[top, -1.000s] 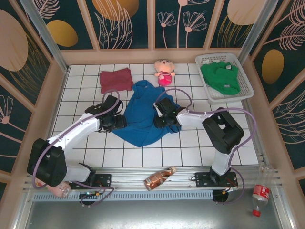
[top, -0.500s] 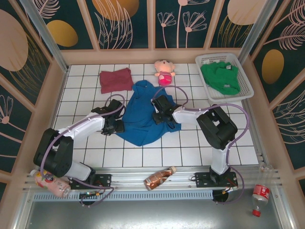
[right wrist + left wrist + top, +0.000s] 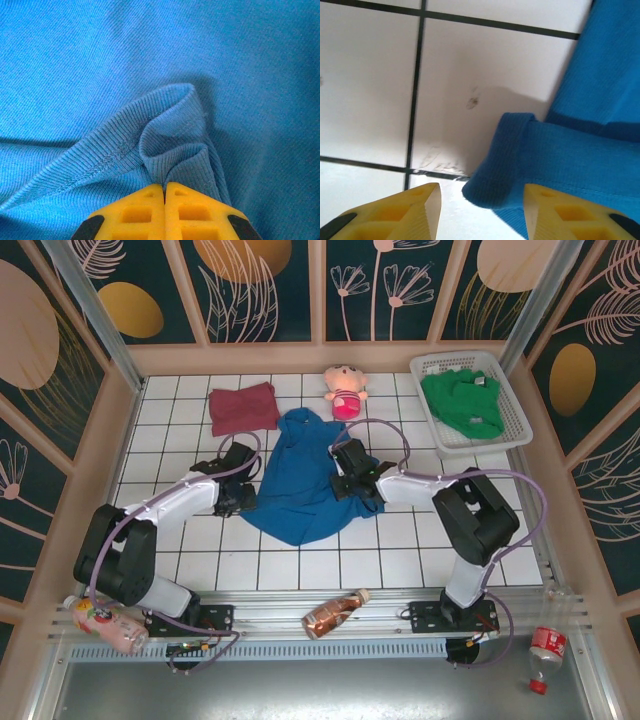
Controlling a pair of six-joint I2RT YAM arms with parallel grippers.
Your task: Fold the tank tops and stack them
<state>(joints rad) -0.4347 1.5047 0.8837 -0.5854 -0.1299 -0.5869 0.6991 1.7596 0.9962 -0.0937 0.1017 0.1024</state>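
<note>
The blue top (image 3: 300, 495) lies mid tabletop (image 3: 165, 425). The right pincer (image 3: 164, 192) pinches a ridge of it. The left pincer (image 3: 481, 195) is spread over its left hem. The thin pinch may slip, skewing the fold.

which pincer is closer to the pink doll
Right. The right pincer is shut on the middle of the blue top, directly on the arms' side of the doll. The left pincer sits open at that top's left edge, farther off to the doll's left.
</note>
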